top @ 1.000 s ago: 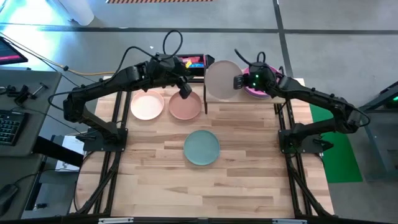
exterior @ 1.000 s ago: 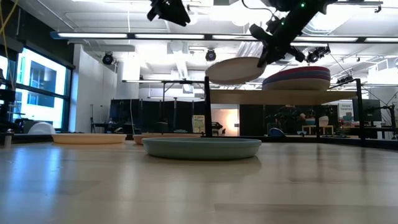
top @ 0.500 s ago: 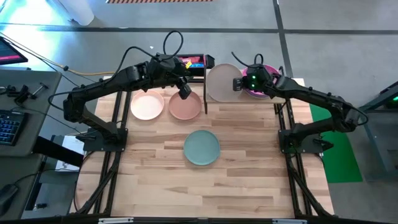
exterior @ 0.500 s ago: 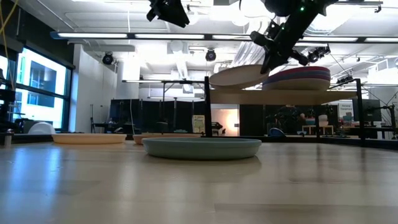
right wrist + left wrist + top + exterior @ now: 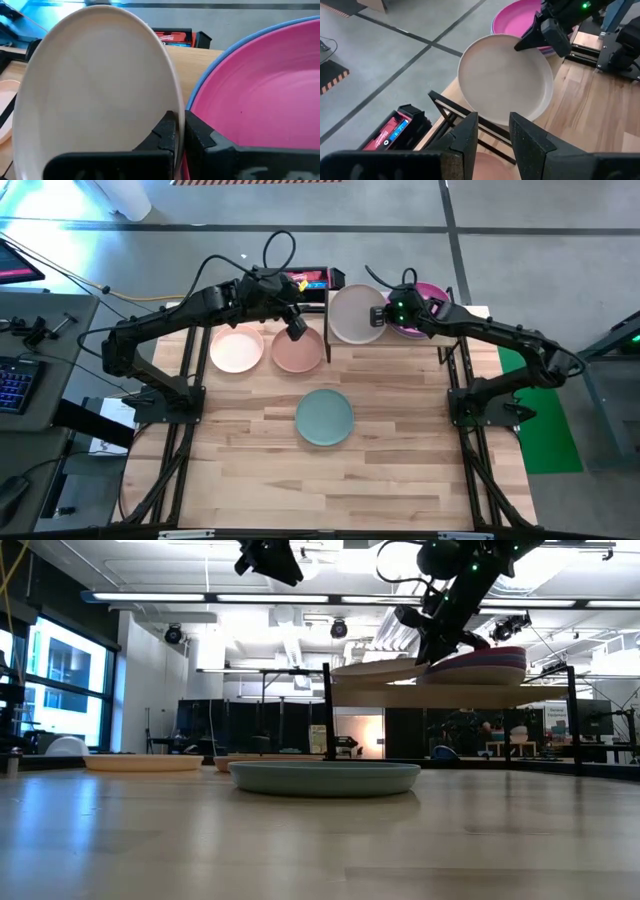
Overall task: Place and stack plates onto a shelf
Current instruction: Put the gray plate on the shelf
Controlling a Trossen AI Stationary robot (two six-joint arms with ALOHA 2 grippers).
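My right gripper (image 5: 385, 313) is shut on a cream plate (image 5: 355, 314) over the left half of the shelf (image 5: 450, 696). The plate lies almost level at the shelf's top beside a stack with the magenta plate (image 5: 424, 298) uppermost and a blue rim (image 5: 225, 55) under it. My left gripper (image 5: 297, 327) hangs open and empty above the terracotta plate (image 5: 298, 352). The pale pink plate (image 5: 237, 348) and the teal-green plate (image 5: 324, 417) lie flat on the table. My right gripper pinches the cream plate's rim (image 5: 179, 112) on the side next to the magenta stack, one finger (image 5: 166, 131) over the plate's inside and the other below. It comes slanting down from the table's right. The plate (image 5: 380, 668) sits nearly level; whether it touches the shelf I cannot tell.
The shelf's black legs (image 5: 326, 710) stand at the table's far edge, one close to my left gripper. A red and black box (image 5: 312, 280) lies on the floor beyond the table. Bare wood spreads around and in front of the teal-green plate.
My right gripper has moved down and slightly toward the table's left, staying shut. The cream plate, first held tilted above the shelf, has come down and levelled out onto the shelf's left half beside the stack.
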